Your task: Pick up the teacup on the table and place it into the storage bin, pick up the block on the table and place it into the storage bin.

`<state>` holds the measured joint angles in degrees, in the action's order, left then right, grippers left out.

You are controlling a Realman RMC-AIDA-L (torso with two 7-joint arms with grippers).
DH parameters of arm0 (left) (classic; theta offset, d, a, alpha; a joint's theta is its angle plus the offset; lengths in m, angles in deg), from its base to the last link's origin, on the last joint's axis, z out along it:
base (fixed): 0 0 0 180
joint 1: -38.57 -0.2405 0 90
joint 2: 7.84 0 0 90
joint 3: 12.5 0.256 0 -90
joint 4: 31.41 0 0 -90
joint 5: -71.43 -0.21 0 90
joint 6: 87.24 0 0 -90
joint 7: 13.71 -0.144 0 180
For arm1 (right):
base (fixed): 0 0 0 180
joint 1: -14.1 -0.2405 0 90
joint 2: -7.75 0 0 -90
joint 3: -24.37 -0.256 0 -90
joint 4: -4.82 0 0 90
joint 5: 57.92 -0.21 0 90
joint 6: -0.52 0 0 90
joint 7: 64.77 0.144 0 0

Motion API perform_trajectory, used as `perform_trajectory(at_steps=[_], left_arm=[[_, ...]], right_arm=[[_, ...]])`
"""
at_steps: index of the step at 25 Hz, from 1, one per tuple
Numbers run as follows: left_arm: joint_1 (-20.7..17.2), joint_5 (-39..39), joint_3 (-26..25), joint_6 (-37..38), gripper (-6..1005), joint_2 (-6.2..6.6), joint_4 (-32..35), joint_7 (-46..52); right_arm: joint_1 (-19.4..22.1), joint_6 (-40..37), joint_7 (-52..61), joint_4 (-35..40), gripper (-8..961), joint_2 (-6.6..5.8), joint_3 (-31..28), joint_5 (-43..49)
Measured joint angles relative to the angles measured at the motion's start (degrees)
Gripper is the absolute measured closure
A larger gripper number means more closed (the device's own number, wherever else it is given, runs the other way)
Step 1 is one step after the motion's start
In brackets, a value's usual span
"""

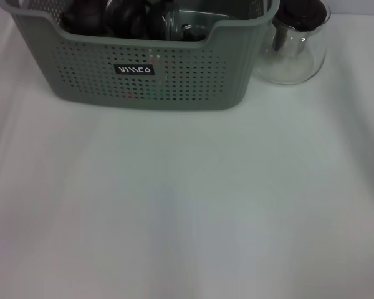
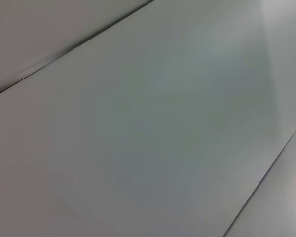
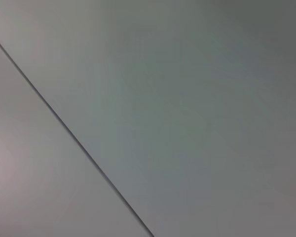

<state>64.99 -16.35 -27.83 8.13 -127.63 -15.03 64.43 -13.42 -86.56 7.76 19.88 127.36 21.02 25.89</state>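
The bin (image 1: 149, 78) stands at the table's (image 1: 187, 205) far edge, its black label (image 1: 134, 69) lettered in white, unreadable. A glass teapot (image 1: 296, 43) sits just right of it. Dark items lie inside; neither arm nor gripper shows.

1. A white table (image 1: 187, 205) fills the head view, lit softly and evenly, with faint folds of shadow.
2. Both wrist views show plain pale surface crossed by a thin dark edge line (image 3: 69, 131).
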Motion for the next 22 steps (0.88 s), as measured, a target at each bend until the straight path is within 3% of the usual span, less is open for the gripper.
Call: perform_trajectory(at_steps=[22], left_arm=[[0.0, 0.0, 0.0, 0.0, 255, 0.0, 0.0, 0.0]], right_arm=[[0.0, 0.0, 0.0, 0.0, 35, 0.0, 0.0, 0.0]])
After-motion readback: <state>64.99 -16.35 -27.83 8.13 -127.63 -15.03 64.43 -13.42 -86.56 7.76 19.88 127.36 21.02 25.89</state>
